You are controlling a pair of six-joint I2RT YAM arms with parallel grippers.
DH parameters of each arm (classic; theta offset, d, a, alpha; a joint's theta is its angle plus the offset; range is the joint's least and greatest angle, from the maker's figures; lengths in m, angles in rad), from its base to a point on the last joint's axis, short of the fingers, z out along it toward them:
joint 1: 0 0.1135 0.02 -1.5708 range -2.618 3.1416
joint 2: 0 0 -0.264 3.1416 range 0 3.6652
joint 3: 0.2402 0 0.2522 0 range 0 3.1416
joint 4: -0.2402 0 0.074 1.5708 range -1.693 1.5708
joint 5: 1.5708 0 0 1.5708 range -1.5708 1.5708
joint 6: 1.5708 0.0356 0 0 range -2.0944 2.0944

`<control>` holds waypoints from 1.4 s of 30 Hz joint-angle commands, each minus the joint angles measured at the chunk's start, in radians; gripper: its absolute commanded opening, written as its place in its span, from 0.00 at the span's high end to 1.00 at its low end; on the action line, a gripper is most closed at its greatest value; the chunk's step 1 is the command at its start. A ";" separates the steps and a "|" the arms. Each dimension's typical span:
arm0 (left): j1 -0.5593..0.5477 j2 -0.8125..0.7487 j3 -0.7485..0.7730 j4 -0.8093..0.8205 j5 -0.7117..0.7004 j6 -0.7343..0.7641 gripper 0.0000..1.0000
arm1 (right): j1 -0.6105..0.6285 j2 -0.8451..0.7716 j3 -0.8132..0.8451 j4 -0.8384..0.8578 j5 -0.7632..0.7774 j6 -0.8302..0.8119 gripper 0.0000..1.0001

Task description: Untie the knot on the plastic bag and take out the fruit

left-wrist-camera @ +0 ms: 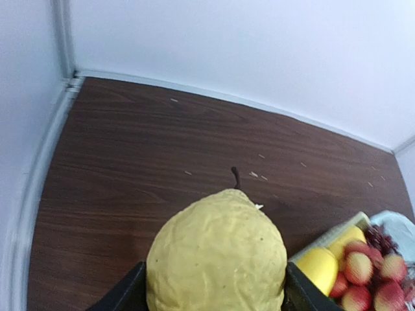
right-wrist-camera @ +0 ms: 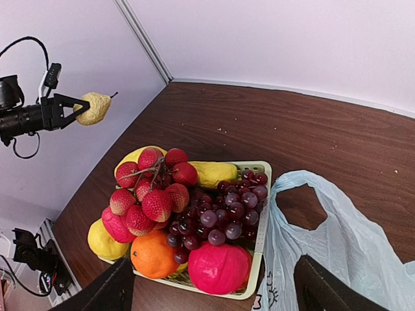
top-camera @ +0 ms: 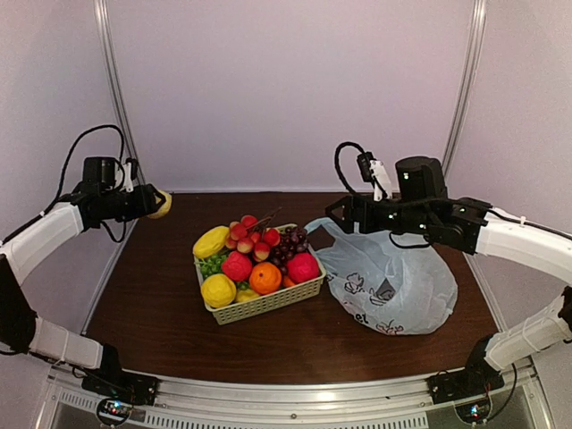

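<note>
My left gripper (top-camera: 154,204) hangs high over the table's far left, shut on a lumpy yellow fruit (top-camera: 162,204) with a short dark stem. In the left wrist view that fruit (left-wrist-camera: 217,253) fills the space between both fingers (left-wrist-camera: 126,295). The pale blue plastic bag (top-camera: 393,277) lies slumped right of the basket, and one handle (right-wrist-camera: 285,181) stands as an open loop. The knot is out of view. My right gripper (top-camera: 335,214) hovers open over the bag's left handle and the basket's right edge. Nothing sits between its fingers (right-wrist-camera: 324,285).
A pale green basket (top-camera: 268,306) in the middle of the table is piled with fruit: grapes (right-wrist-camera: 227,207), lychee-like red pieces, an orange, pink and yellow pieces. Bare dark wood lies left of the basket and in front of it. White walls close the back and sides.
</note>
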 commanded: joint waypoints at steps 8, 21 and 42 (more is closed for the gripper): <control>-0.234 -0.120 0.013 -0.244 0.331 0.088 0.54 | -0.005 -0.039 -0.031 -0.022 -0.051 -0.026 0.14; -0.275 -0.013 0.095 -0.507 0.320 0.218 0.55 | -0.005 -0.030 -0.041 -0.032 -0.062 -0.027 0.14; -0.345 0.190 0.222 -0.523 0.211 0.212 0.55 | -0.004 -0.044 -0.055 -0.033 -0.052 -0.017 0.14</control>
